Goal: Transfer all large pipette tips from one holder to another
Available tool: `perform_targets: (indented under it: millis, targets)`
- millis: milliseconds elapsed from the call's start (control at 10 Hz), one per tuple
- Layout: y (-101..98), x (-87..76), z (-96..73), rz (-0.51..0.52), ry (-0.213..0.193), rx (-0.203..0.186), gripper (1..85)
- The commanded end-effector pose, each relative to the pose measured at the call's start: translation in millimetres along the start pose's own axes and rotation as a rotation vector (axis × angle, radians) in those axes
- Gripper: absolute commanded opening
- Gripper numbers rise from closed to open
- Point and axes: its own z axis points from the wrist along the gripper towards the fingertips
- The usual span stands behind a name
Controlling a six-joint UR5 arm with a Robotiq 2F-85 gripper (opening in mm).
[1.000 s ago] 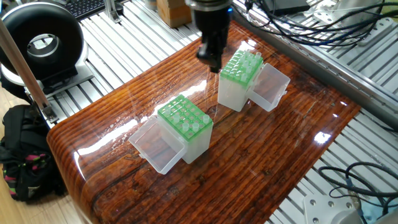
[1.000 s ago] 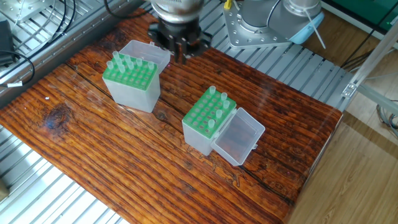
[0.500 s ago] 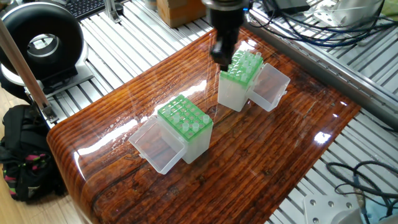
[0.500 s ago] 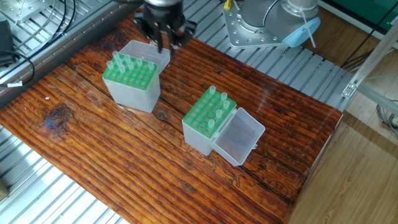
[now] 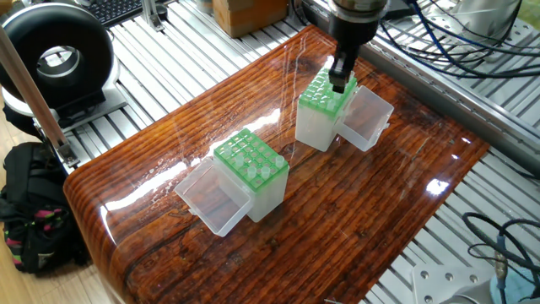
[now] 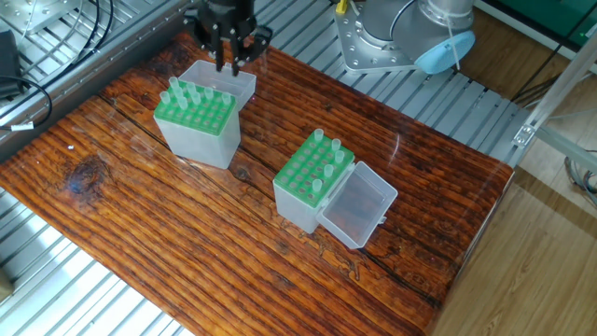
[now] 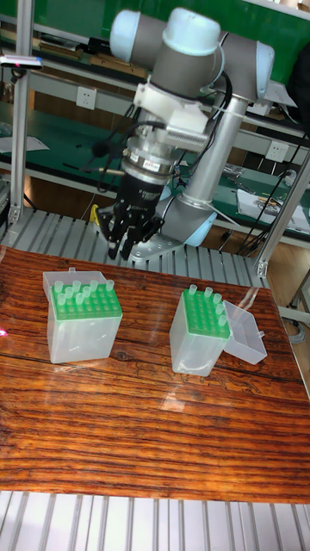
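Two clear holders with green grid tops stand on the wooden table. One holder [image 5: 325, 114] [image 6: 198, 126] [image 7: 82, 320] carries several large pipette tips [image 6: 191, 93] [image 7: 76, 289] along its rear rows. The other holder [image 5: 251, 177] [image 6: 312, 182] [image 7: 200, 331] has a few large pipette tips [image 6: 326, 154] [image 5: 257, 165] on one side. My gripper [image 5: 340, 82] [image 6: 225, 63] [image 7: 127, 247] hangs just above the rear edge of the first holder, by its open lid [image 6: 224, 82]. Its fingertips are close together. No tip sits between them.
Both holders have clear hinged lids lying open [image 5: 207, 198] [image 6: 356, 210]. The robot base [image 6: 392, 37] sits behind the table. A black ring-shaped device [image 5: 55, 55] and a black bag [image 5: 29, 211] lie beyond one table end. Cables [image 5: 456, 38] run over the aluminium rails.
My gripper has travelled from the gap beside the fuller holder to a spot over that holder's rear rows. Both holders have stayed where they were.
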Motion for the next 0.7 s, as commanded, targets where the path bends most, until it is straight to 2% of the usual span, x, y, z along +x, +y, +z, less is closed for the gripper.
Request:
perform_targets:
  millis: [0, 200, 300, 500, 600]
  targets:
    - [-7.9, -24.2, 12.4, 0.034, -0.023, -0.025, 29.0]
    - [4.6, -24.9, 22.4, 0.068, -0.001, -0.065, 29.0]
    - [8.1, -26.7, 29.2, 0.072, -0.003, -0.077, 29.7]
    - [2.5, -21.6, 34.9, 0.061, 0.014, -0.055, 30.0]
    - [3.5, -15.7, 37.3, 0.058, 0.025, -0.061, 30.0]
